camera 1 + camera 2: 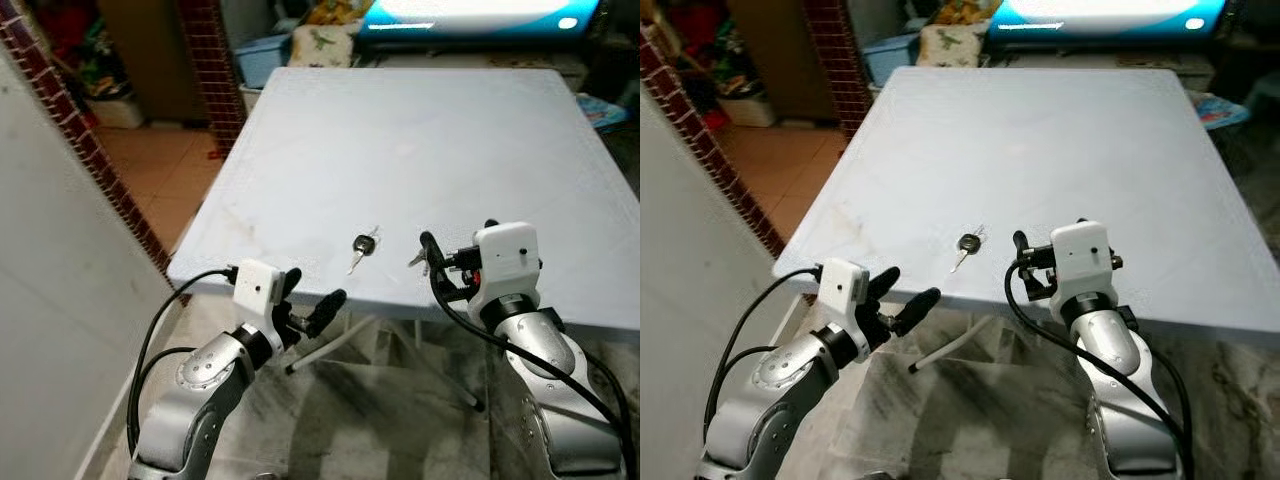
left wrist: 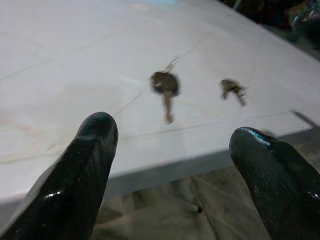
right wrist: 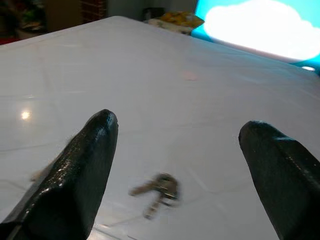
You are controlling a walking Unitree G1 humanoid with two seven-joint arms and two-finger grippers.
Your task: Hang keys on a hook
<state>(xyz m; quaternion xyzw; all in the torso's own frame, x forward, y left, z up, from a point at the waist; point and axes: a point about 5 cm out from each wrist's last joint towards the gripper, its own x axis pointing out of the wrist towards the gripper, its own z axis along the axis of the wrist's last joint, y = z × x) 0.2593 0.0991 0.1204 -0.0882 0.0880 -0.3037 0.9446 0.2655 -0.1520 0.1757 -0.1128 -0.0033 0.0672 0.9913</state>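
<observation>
Everything is placed here against the pale square table (image 1: 400,140). Off its near left corner, a little above table height and over the floor, the left gripper (image 1: 312,297) hangs with its two black fingers spread wide and nothing between them; its wrist view looks across the tabletop at both keys.

On the table, close to the near edge and about midway along it, lies the key with the dark head (image 1: 363,247), a thin ring at its far end and its blade pointing toward the robot. A little further right, nearer the edge again, lies a smaller key (image 1: 418,259), just beside the right gripper (image 1: 430,262). That gripper sits at the near edge, fingers wide apart and holding nothing, and in its wrist view the small key rests flat between and ahead of the fingers.

No hook can be made out anywhere around the table.

The risks seem plain. Flat metal on a smooth top gives long fingers little to bite, so a closing pinch could skid a key. Both keys sit near the edge, so a nudge toward the robot could tip one onto the floor. The right fingers could also catch the table edge.
</observation>
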